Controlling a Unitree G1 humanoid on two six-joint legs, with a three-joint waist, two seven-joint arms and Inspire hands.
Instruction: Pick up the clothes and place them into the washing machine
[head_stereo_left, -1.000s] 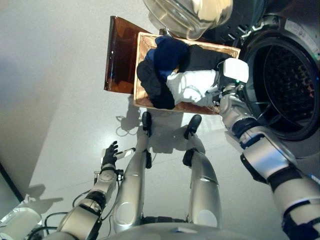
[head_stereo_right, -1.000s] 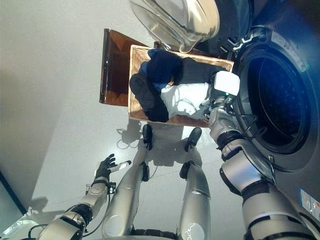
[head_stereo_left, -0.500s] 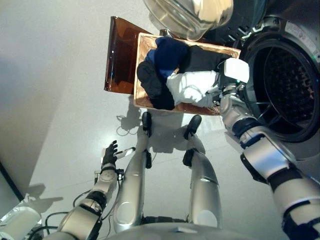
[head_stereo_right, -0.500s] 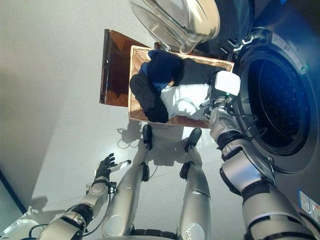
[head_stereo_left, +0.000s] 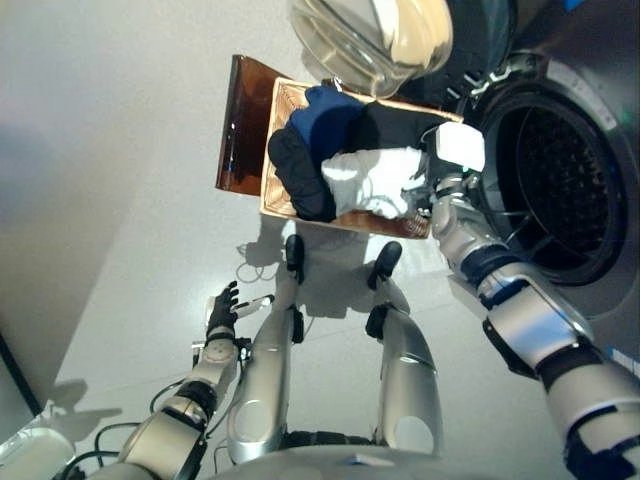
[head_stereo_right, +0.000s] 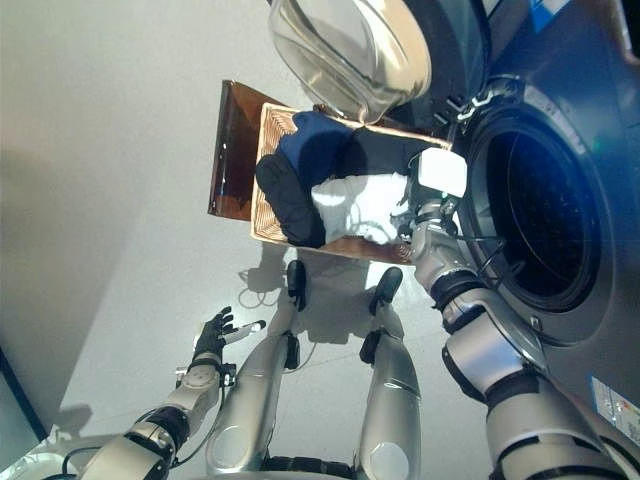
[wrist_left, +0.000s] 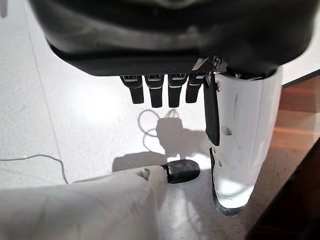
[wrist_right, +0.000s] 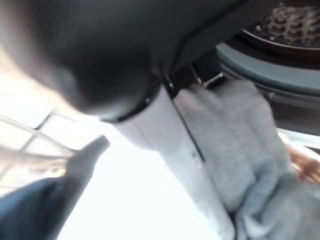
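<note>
1. The left hand (head_stereo_left: 221, 306) hangs low at about 7 o'clock over the pale floor (head_stereo_left: 120, 180), well apart from the laundry; in its wrist view the fingers (wrist_left: 156, 91) are straight and relaxed, holding nothing.
2. A brown stand under the basket shows at about 11 o'clock, past the left side of the basket (head_stereo_left: 274, 150).
3. The basket holds the clothes: a black garment (head_stereo_left: 296, 175), a navy garment (head_stereo_left: 325, 115) and a white garment (head_stereo_left: 368, 180) in a heap.
4. The right hand (head_stereo_left: 425, 195) reaches into the basket at about 1 o'clock, against the white garment; its fingers grip the cloth.
5. The washing machine (head_stereo_left: 590, 120) stands at 2 o'clock, its drum (head_stereo_left: 555, 180) dark and its glass door (head_stereo_left: 370, 35) swung open above the basket.
</note>
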